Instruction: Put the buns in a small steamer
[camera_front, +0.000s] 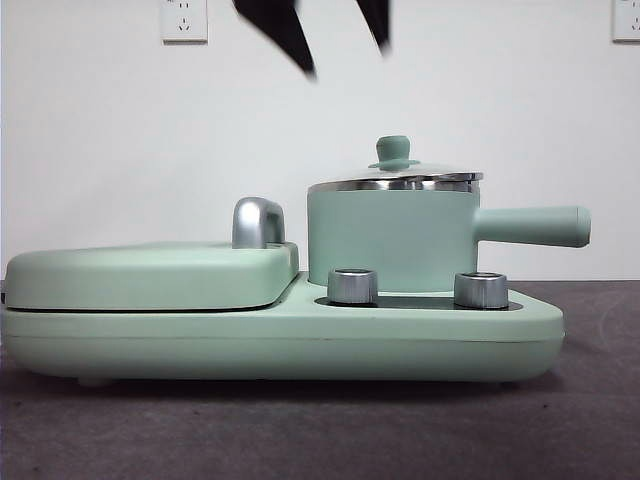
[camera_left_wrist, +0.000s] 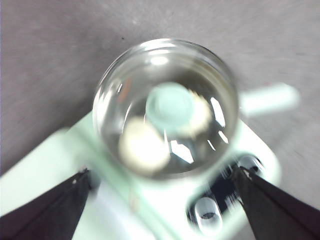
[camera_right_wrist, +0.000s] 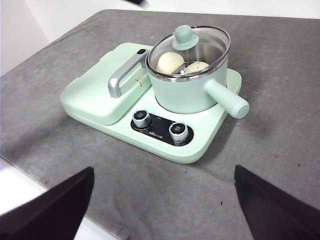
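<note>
Both buns (camera_right_wrist: 170, 62) sit inside the steamer (camera_right_wrist: 187, 90), glass lid (camera_right_wrist: 192, 47) on. Left gripper (camera_left_wrist: 160, 200) hangs above the lid, jaws wide, empty. Right gripper (camera_right_wrist: 162, 200) is well back, jaws spread, empty.

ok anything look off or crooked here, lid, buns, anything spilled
Nothing stands out. The glass lid sits level on the small steamer, both buns lie inside under it, and nothing looks spilled. The left gripper hangs open above the lid.
</note>
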